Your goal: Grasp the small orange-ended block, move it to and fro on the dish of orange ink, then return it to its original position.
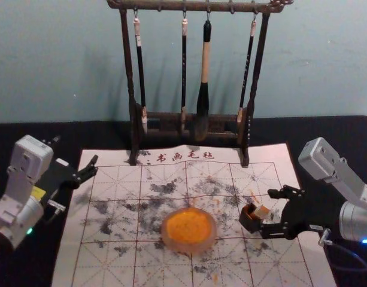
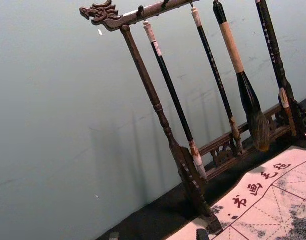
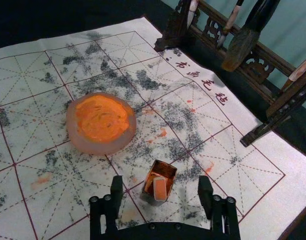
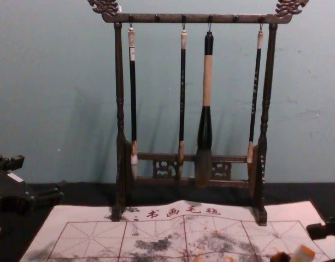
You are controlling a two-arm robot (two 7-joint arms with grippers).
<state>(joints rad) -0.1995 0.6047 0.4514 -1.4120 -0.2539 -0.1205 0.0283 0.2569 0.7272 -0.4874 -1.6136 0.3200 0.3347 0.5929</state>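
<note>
Right gripper has let go of the block

The right gripper's (image 3: 160, 184) fingers (image 3: 205, 192) stand wide, one on each side of the block (image 3: 160, 190), with nothing held. The block lies just ahead, toward the robot's left, its long axis leaning up out of the small box (image 1: 248, 223) (handily, toward this gripper). It is back in place, so the gripper should back away, open. The ink dish (image 3: 88, 146) sits farther left. The left gripper (image 1: 75, 150), also spread, waits beyond the mat's (image 1: 72, 263) left edge.
</note>
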